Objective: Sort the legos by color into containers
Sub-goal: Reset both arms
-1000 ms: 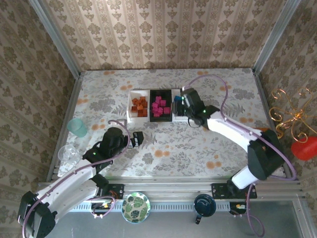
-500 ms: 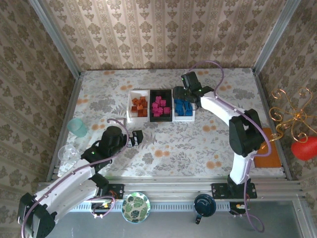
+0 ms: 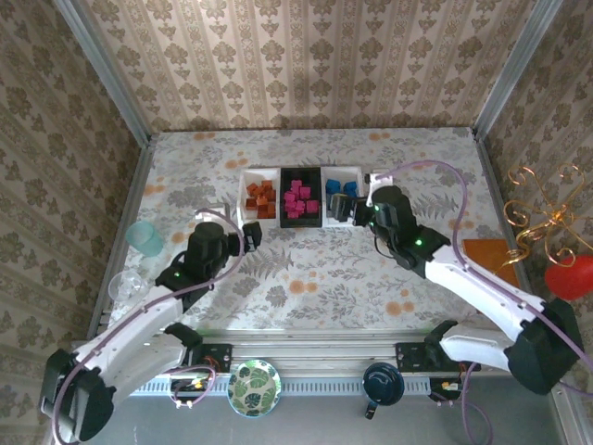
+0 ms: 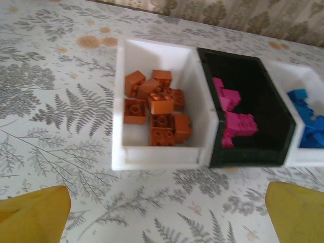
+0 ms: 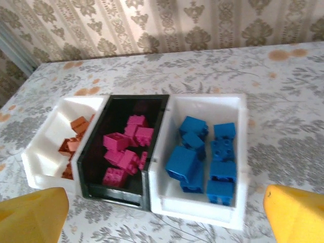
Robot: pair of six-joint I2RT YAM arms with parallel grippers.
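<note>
Nearest, on the metal rail (image 3: pixel 315 357) at the tabletop's (image 3: pixel 306 278) near edge, sit a round leaf-patterned plate (image 3: pixel 254 387) and a dark round object (image 3: pixel 382 383). Farther in, by the left edge, stand a clear glass (image 3: pixel 125 287) and a pale teal cup (image 3: pixel 145 238); a flat orange-brown sheet (image 3: pixel 484 255) lies by the right edge. The left fingers (image 4: pixel 35 212) are spread wide with nothing between them, near the front left corner of the containers (image 3: pixel 301 222). The right fingers (image 5: pixel 30 210) are likewise spread and empty, over the right tray, covering part of its near half from above. The containers are three shallow rectangular trays joined in a row on the far half of the tabletop. The left white tray (image 4: pixel 119 101) holds a jumble of orange-brown legos (image 4: pixel 157 114); the black middle tray (image 4: pixel 253 76) holds pink legos (image 5: pixel 124 149); the right white tray (image 5: pixel 238 152) holds blue legos (image 5: pixel 202 157). Each is a small studded brick, lying at mixed angles.
</note>
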